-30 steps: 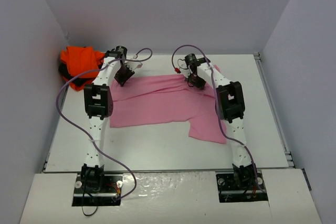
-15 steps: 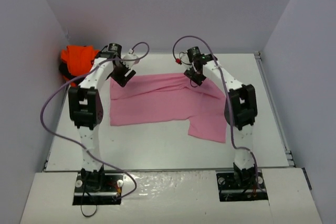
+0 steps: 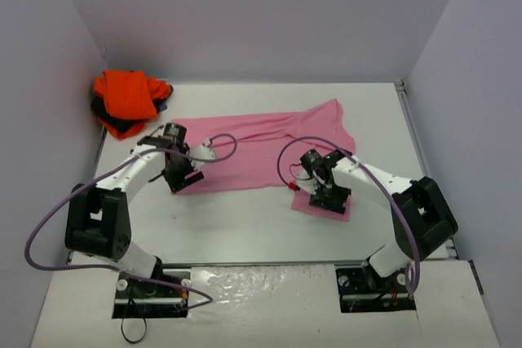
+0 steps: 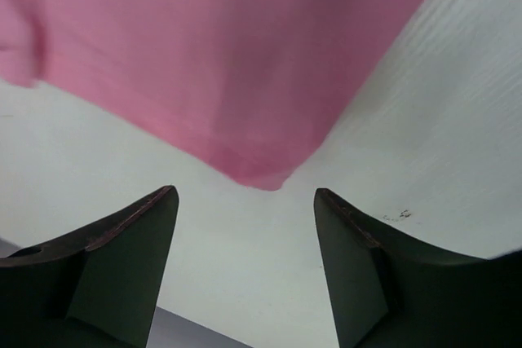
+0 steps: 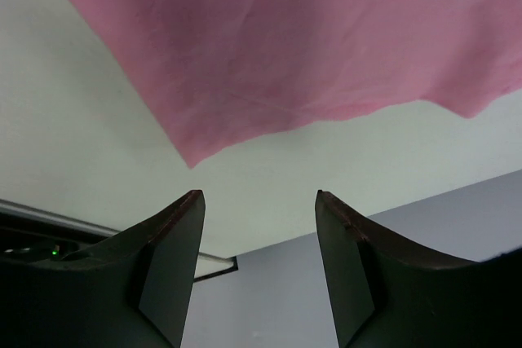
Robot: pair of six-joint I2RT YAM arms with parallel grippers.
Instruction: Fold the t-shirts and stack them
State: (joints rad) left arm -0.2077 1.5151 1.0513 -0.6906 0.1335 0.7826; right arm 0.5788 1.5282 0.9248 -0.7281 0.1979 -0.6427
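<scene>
The light pink t-shirt [image 3: 253, 148] lies spread flat across the middle of the table. My left gripper [image 3: 181, 178] is open and empty, low over the shirt's near left corner [image 4: 261, 173]; the left wrist view shows that corner just ahead of the gripper [image 4: 245, 197]. My right gripper [image 3: 326, 200] is open and empty over the shirt's near right flap; the right wrist view shows the pink cloth [image 5: 310, 46] ahead of the gripper [image 5: 254, 195]. The orange t-shirt [image 3: 126, 97] lies bunched at the back left, with dark cloth [image 3: 99, 110] showing under it.
White table [image 3: 245, 226] inside grey walls. The left arm's purple cable [image 3: 220, 152] loops over the pink shirt. A raised rail runs along the table's right edge [image 3: 424, 160]. The arm bases stand at the near edge.
</scene>
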